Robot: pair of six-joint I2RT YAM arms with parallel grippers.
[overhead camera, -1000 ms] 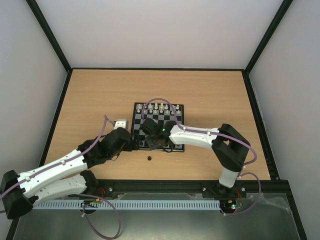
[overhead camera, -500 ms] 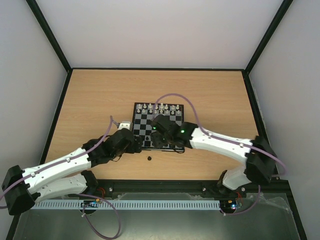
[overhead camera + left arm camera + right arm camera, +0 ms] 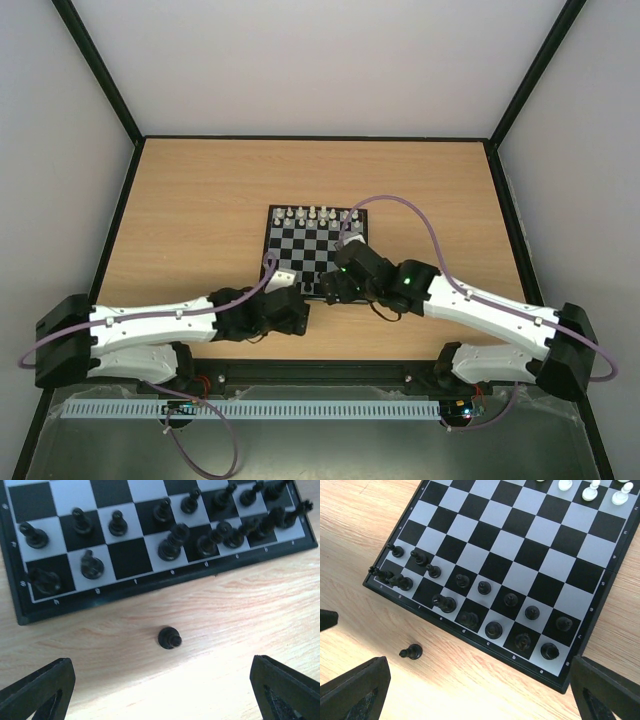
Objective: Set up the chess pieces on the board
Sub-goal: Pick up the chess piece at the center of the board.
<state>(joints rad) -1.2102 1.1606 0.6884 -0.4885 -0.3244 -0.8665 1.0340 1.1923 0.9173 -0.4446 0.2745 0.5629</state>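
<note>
The wooden counter (image 3: 200, 200) carries the chessboard (image 3: 312, 250) near its middle, and both arms reach in from the bottom of the top view. The left gripper (image 3: 161, 682) and the right gripper (image 3: 480, 687) each stand wide open, holding nothing. The black chess pieces (image 3: 510, 599) fill the two rows along the board's lower edge, apart from one vacant dark square (image 3: 130, 557) in the outermost row.

A lone black piece (image 3: 170, 638) lies off the board on the counter, just below that edge. In the left wrist view it sits almost centred in that gripper's opening. In the right wrist view it is off at the lower left. The left arm therefore looks the nearer.

The piece seems to stand upright on its base, seen from above in the left wrist frame. A straight close would probably pinch it across its sides.
</note>
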